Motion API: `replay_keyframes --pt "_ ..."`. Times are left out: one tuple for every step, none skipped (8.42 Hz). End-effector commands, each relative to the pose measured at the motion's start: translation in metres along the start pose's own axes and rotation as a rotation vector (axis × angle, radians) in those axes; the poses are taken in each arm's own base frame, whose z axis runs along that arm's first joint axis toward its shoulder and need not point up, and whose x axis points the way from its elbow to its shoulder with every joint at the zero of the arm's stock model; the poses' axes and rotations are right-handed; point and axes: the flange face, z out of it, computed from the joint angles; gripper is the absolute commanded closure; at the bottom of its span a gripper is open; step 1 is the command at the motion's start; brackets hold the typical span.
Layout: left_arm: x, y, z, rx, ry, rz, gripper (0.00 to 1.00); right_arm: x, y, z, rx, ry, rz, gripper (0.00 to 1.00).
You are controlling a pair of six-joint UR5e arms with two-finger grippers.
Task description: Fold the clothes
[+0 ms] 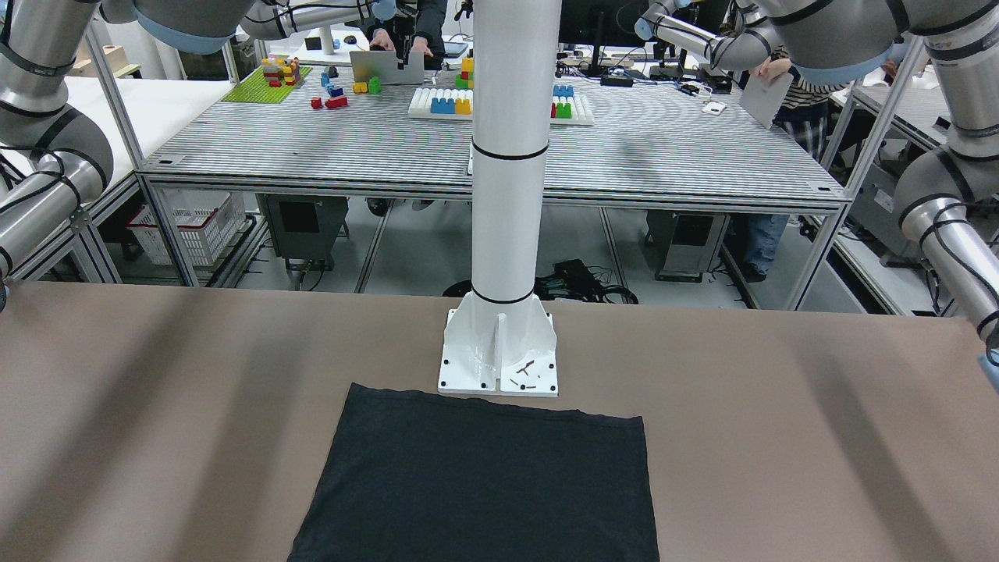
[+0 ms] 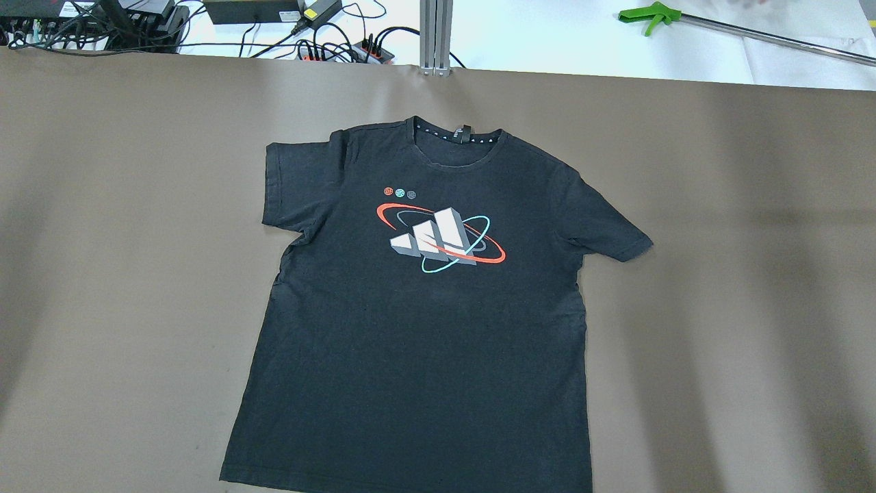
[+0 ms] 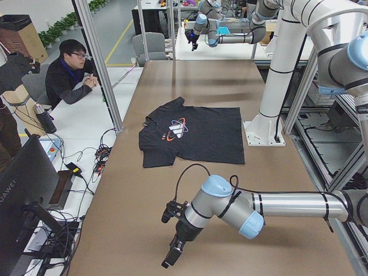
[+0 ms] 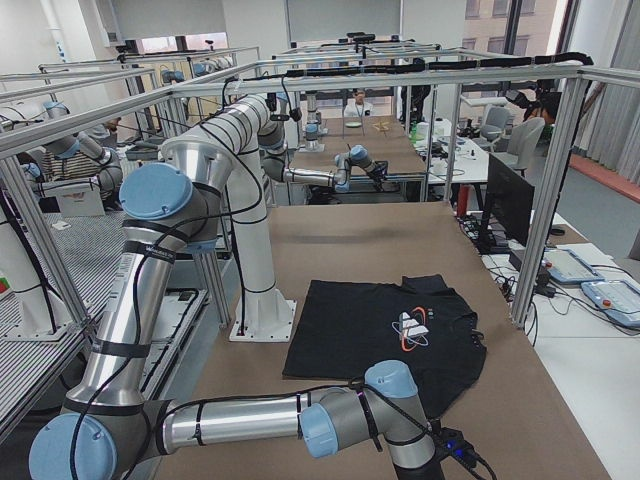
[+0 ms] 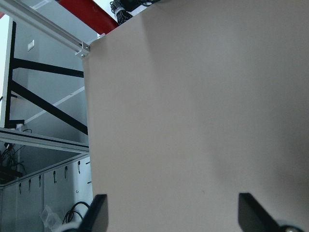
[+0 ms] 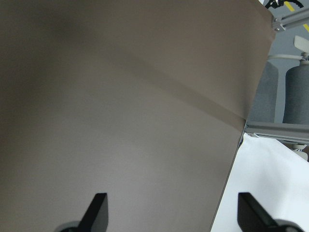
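1. Starting on the robot's left, you find the left gripper (image 5: 174, 215) with its jaws spread wide and nothing between them. It hangs over bare table (image 5: 193, 96), well apart from the shirt.
2. At mid-table, the shirt (image 2: 417, 329) lies flat with its print (image 2: 441, 239) up. Its collar (image 2: 458, 133) points away from the robot and its hem (image 1: 499, 406) sits just beside the pillar (image 1: 507, 195) base. Both sleeves (image 2: 291, 188) are spread out.
3. On the right, the right gripper (image 6: 171, 212) is just as wide open and empty, over bare table near its edge.
4. You can take the task as not begun, since no fold shows and neither gripper touches the cloth. Everything is left to do: sleeves in, then the body doubled over.
5. Mind what you cannot see.
   - The overhead view cuts off the hem.
   - The front-facing view shows only the shirt's lower half and neither gripper.
   - The right side view crops the right gripper at its bottom edge.
   - Neither wrist view catches the shirt.
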Motion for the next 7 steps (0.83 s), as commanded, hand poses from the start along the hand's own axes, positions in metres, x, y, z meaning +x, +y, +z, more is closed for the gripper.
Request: replay_keyframes --pt "-0.003 0.006 0.009 -0.019 0.0 -0.005 0.05 -0.002 -0.007 -0.007 0.017 0.002 -0.008 0.06" --pt "-0.003 0.006 0.01 -0.021 -0.002 -0.003 0.05 -0.002 -0.006 -0.007 0.017 0.0 -0.008 0.06" --pt "-0.002 0.005 0.01 -0.021 -0.004 -0.004 0.05 -0.002 -0.007 -0.007 0.017 0.0 -0.008 0.06" --pt "-0.005 -0.007 0.013 -0.01 -0.032 -0.007 0.05 -0.002 -0.005 -0.006 0.013 -0.001 -0.006 0.06" --pt "-0.006 -0.01 0.012 -0.005 -0.054 -0.008 0.05 -0.002 -0.005 -0.006 0.013 -0.001 -0.006 0.06" --pt "-0.007 -0.01 0.012 -0.005 -0.049 0.0 0.05 -0.002 -0.004 -0.005 0.012 -0.001 -0.006 0.06" --pt "-0.006 -0.009 0.012 -0.005 -0.042 0.003 0.05 -0.001 -0.001 -0.001 0.002 -0.002 -0.002 0.06"
